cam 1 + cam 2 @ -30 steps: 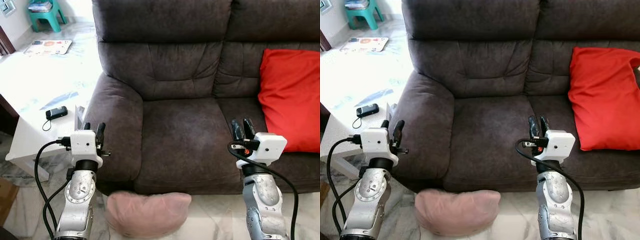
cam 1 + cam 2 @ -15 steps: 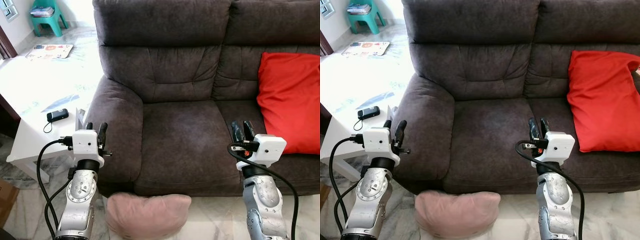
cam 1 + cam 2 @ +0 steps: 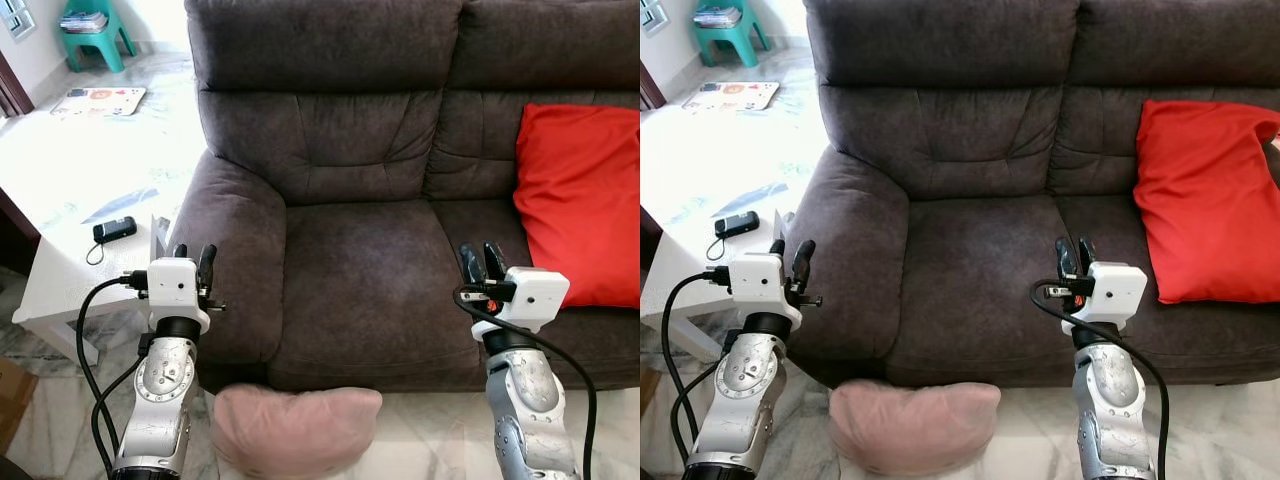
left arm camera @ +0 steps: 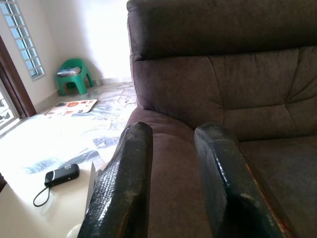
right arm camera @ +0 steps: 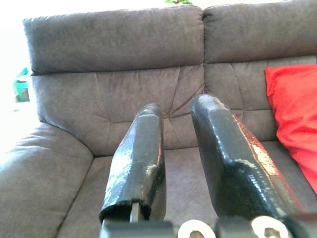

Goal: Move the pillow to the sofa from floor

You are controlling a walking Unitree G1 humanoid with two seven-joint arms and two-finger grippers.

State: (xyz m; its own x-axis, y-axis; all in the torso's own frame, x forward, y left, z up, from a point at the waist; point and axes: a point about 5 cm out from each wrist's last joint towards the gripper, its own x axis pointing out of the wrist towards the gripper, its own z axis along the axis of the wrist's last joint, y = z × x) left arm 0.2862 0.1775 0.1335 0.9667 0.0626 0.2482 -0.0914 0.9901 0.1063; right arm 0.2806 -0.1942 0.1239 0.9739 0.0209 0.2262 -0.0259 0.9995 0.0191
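A pale pink pillow [image 3: 296, 428] lies on the floor against the front of the dark brown sofa [image 3: 370, 270], between my two arms. My left gripper [image 3: 192, 258] is raised beside the sofa's left armrest [image 3: 228, 250], open with nothing between its fingers [image 4: 124, 188]. My right gripper [image 3: 481, 260] is held up in front of the right seat cushion, also open and empty, its fingers [image 5: 143, 158] pointing at the backrest. Both grippers are higher than the pillow and apart from it.
A red cushion [image 3: 580, 200] leans on the sofa's right seat. A white low table [image 3: 70, 210] with a black device and cord [image 3: 112, 230] stands left of the sofa. A green stool [image 3: 92, 28] is at the far left back. The floor is pale marble.
The view has shifted slightly. Both grippers stay raised and open, and the pillow has not moved.
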